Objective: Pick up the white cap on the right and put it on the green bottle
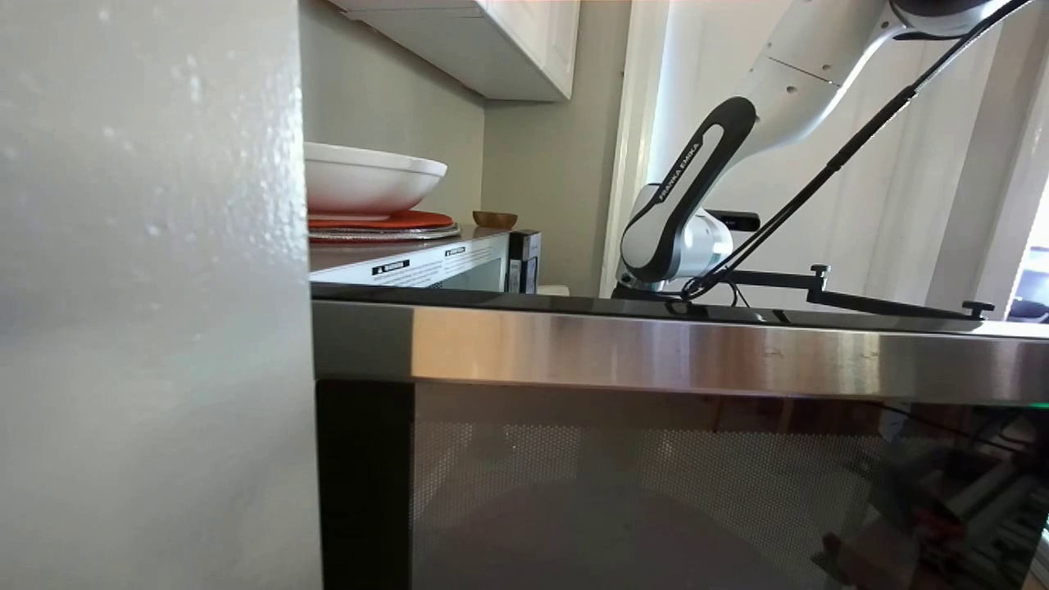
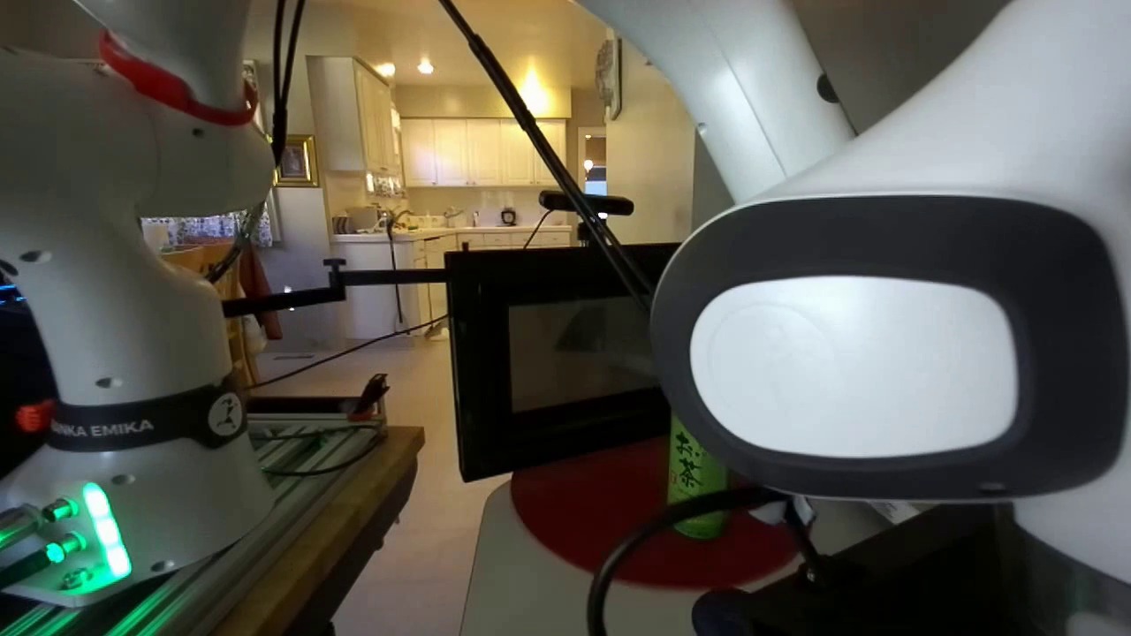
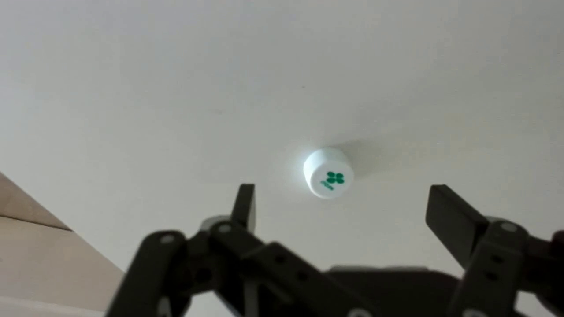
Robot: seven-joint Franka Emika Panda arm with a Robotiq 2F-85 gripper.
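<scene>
The white cap (image 3: pixel 329 173) stands on a pale surface in the wrist view, its top with a green clover mark facing the camera. My gripper (image 3: pixel 343 204) is open and empty. Its fingertips are wide apart, one on each side of the cap in the picture and not touching it. The green bottle (image 2: pixel 694 486) stands upright on a red round mat (image 2: pixel 565 521) in an exterior view. Its top is hidden behind the arm. The cap does not show in either exterior view. The gripper's fingers are hidden in both exterior views.
An open black-framed microwave door (image 2: pixel 482 371) stands beside the mat, and its steel edge (image 1: pixel 656 344) blocks much of an exterior view. A white bowl (image 1: pixel 369 180) sits on red plates. The pale surface ends at a brown floor (image 3: pixel 44 259).
</scene>
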